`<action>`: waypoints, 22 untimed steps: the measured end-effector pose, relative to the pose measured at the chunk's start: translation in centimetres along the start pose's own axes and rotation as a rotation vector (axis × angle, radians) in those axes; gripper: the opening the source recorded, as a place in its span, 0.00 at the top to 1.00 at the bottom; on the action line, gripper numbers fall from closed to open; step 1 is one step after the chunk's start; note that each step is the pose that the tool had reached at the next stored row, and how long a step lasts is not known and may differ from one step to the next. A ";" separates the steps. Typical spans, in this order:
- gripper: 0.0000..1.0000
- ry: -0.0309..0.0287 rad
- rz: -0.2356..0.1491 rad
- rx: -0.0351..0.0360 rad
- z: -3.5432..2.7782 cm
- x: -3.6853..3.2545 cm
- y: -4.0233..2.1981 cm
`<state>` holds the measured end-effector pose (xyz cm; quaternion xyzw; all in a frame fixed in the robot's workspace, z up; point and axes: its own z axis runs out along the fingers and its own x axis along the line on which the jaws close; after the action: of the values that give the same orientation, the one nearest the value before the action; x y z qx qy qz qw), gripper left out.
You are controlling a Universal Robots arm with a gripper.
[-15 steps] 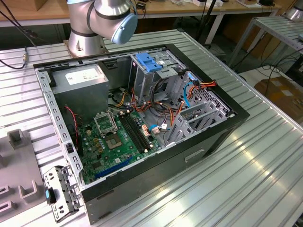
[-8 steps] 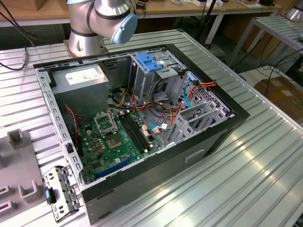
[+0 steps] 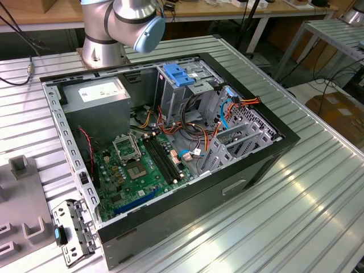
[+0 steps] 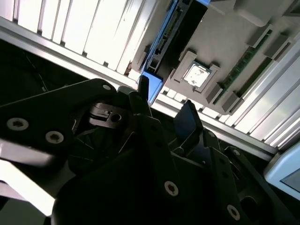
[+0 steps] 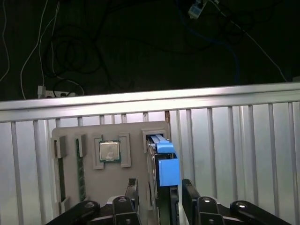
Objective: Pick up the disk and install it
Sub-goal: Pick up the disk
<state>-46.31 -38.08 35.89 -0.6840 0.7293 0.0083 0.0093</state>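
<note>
The disk (image 5: 168,169) stands on edge in a slot of a grey holder tray (image 5: 126,133), with its blue carrier rail facing the camera. My gripper (image 5: 159,188) is open, with one dark finger on each side of the disk and a gap showing on at least one side. In the second wrist view the gripper (image 4: 165,96) hangs just short of the disk's blue end (image 4: 151,85). The open computer case (image 3: 170,142) lies on the table in the exterior view, its metal drive cage (image 3: 190,94) topped by a blue latch.
The tray also holds a processor chip (image 5: 109,151) and memory sticks (image 5: 80,168). It rests on a ribbed aluminium table (image 5: 234,140), whose edge drops to a dark floor with cables. Inside the case are a grey power supply (image 3: 102,94), motherboard and loose cables.
</note>
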 end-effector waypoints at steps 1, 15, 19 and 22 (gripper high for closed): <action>0.50 -0.0001 -0.007 -0.0003 0.21 -0.01 0.01; 0.50 0.0000 -0.025 -0.0008 1.46 -0.31 0.23; 0.50 0.0000 -0.025 -0.0008 1.46 -0.31 0.25; 0.50 0.0000 -0.025 -0.0009 1.46 -0.31 0.25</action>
<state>-46.54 -37.72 34.44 -0.6931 0.7207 0.0085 0.0091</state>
